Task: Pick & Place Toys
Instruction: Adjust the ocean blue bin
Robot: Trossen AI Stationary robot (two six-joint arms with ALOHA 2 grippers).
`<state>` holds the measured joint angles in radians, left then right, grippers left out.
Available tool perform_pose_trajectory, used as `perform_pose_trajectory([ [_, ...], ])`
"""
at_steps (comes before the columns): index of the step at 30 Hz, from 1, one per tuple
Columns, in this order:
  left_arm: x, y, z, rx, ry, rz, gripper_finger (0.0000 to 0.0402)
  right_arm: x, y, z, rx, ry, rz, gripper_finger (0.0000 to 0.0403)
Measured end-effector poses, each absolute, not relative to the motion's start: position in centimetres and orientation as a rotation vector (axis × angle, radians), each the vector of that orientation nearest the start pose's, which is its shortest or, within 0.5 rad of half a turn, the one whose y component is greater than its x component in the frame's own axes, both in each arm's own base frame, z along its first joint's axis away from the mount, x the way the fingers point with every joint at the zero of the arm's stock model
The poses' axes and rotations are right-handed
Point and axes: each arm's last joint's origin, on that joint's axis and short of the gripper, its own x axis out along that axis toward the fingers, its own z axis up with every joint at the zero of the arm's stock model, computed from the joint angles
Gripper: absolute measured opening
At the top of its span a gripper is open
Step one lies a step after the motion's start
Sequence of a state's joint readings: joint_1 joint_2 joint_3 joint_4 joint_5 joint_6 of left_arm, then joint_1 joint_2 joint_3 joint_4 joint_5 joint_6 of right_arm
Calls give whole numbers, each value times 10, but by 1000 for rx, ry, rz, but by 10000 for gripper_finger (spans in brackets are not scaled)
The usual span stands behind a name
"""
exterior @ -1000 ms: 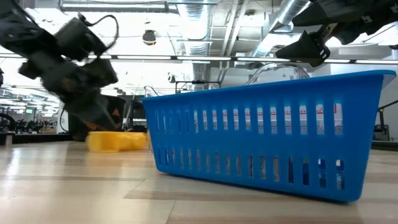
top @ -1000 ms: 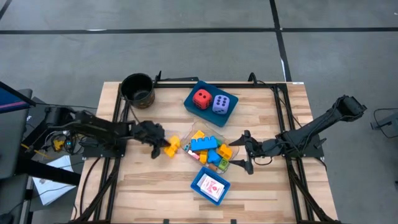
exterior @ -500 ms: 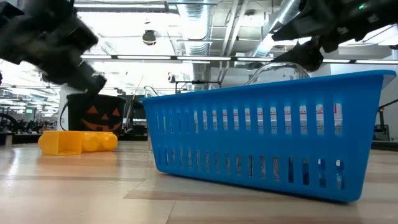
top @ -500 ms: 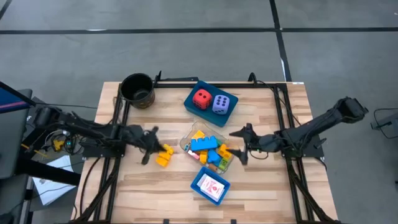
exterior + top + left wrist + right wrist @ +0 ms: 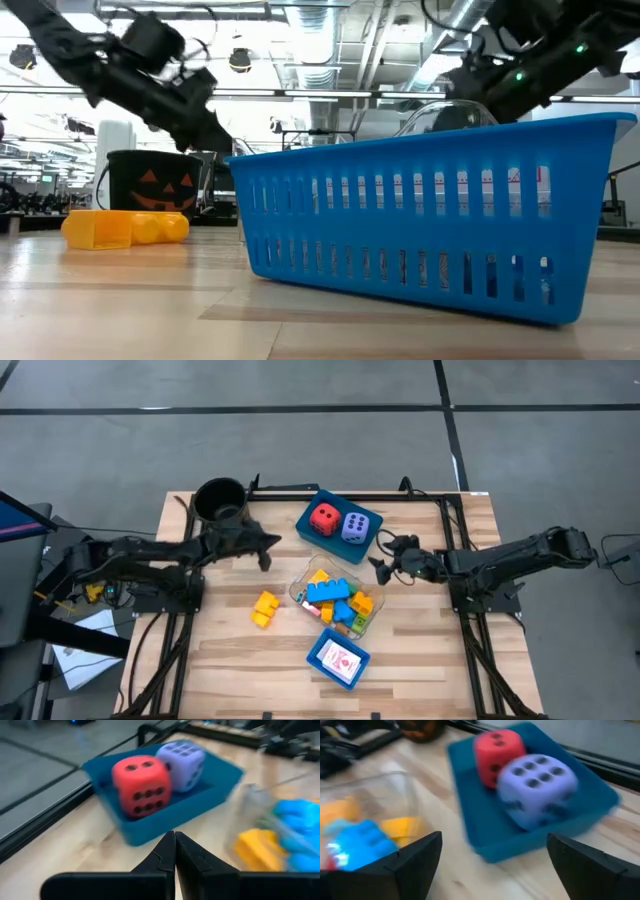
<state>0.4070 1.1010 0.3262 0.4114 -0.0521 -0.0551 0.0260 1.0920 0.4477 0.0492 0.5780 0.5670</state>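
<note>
**Desk:** Right now, what am I looking at?

**Operator:** Both arms over the table, caught mid-reach. My right gripper (image 5: 383, 555) hangs with its fingers spread wide and empty, just beside the blue tray (image 5: 312, 528) that holds the red die (image 5: 324, 518) and the lavender die (image 5: 355, 526). My left gripper (image 5: 262, 550) is pinched fully closed on nothing, between the dark pot (image 5: 221, 503) and that same tray. A lone yellow brick (image 5: 265, 608) lies on the bare wood, well apart from either gripper. The other bricks, blue and yellow among them, sit heaped in a clear container (image 5: 300, 582) at mid-table, and a second blue tray (image 5: 322, 661) nearer the front holds a red-printed card (image 5: 341, 658).

**Desk:** Which step do you reckon is in hand?

**Operator:** My guess is the right arm is lining up on the dice. To do it well I would centre the open fingers over one die, flat faces square to the pads, come straight down clear of the tray wall, and close only once both pads bracket it. I would hold the left arm back so the two don't meet over the tray.
</note>
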Motion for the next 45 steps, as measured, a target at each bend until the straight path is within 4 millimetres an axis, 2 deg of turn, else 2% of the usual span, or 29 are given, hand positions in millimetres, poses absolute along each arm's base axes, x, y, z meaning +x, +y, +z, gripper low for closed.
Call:
perform_pose_trajectory([
  [4, 202, 97, 167, -129, 369, 497, 0, 203, -22, 183, 358, 446, -743, 332],
  [8, 209, 94, 160, -129, 379, 468, 0, 205, -26, 186, 344, 488, -689, 301],
  [11, 212, 89, 157, -131, 395, 442, 0, 209, -28, 191, 333, 519, -663, 261],
  [14, 215, 81, 156, -128, 405, 416, 0, 215, -28, 195, 313, 552, -619, 195],
  [19, 217, 75, 155, -121, 423, 403, 0, 232, -38, 209, 306, 581, -539, 44],
  [21, 216, 74, 153, -119, 441, 411, 0, 240, -45, 216, 312, 592, -505, 12],
  [25, 213, 73, 149, -120, 460, 418, 0, 256, -66, 222, 342, 716, -517, 13],
  [31, 208, 72, 142, -119, 486, 433, 0, 287, -92, 214, 350, 908, -491, 2],
  [34, 208, 72, 142, -130, 482, 436, 0, 302, -99, 214, 350, 976, -477, 1],
  [38, 208, 72, 142, -131, 479, 437, 0, 314, -106, 203, 351, 1132, -487, 1],
  [45, 208, 72, 142, -133, 478, 436, 0, 331, -100, 183, 326, 1230, -454, 0],
])
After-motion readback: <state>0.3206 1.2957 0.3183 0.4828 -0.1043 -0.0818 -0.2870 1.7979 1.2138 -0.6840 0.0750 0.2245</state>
